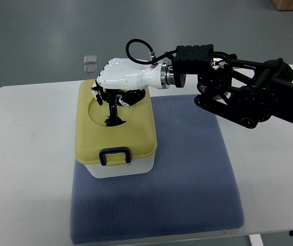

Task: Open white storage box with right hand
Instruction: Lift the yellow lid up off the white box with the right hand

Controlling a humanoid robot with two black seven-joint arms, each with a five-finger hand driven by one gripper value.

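Observation:
The white storage box (120, 168) stands on the left part of a blue-grey mat, closed by a yellow lid (136, 134) with a round recess. A black latch handle (115, 156) sits at the lid's near edge. My right hand (110, 105), white with black fingers (114, 114), reaches in from the right and is over the far half of the lid. The fingers hang down bent into the recess, and they grip the lid. The black right forearm (238, 92) stretches across the mat's far edge. No left arm shows.
The blue-grey mat (187, 179) covers the middle of the white table (28, 154). Two small clear squares (90, 63) lie on the grey floor beyond the table's far edge. A cardboard box corner (292, 4) shows at the top right.

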